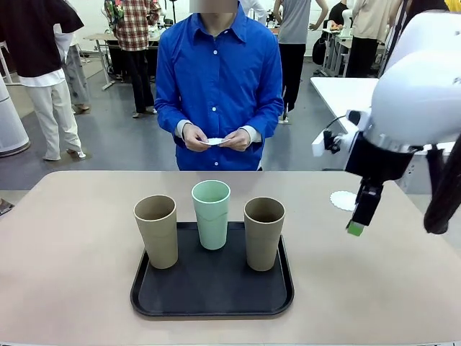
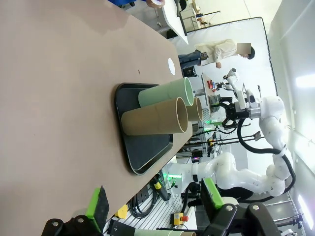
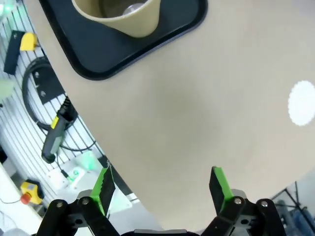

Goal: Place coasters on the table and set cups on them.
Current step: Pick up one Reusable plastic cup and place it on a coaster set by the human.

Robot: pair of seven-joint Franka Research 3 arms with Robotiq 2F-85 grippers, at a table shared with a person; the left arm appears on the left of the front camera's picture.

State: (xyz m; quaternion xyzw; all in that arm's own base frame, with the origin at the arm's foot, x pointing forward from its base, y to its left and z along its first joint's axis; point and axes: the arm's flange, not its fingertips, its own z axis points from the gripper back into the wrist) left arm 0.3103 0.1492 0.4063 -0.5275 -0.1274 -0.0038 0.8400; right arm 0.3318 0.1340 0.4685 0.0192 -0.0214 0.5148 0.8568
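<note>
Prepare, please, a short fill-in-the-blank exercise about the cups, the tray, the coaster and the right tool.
1. ____ cups stand on the black tray.
2. The middle cup is mint ____.
3. One coaster lies on the table, on the robot's ____ side of the tray.
4. The right tool hangs above the table with its jaws ____.

Missing words: three; green; right; open.
</note>
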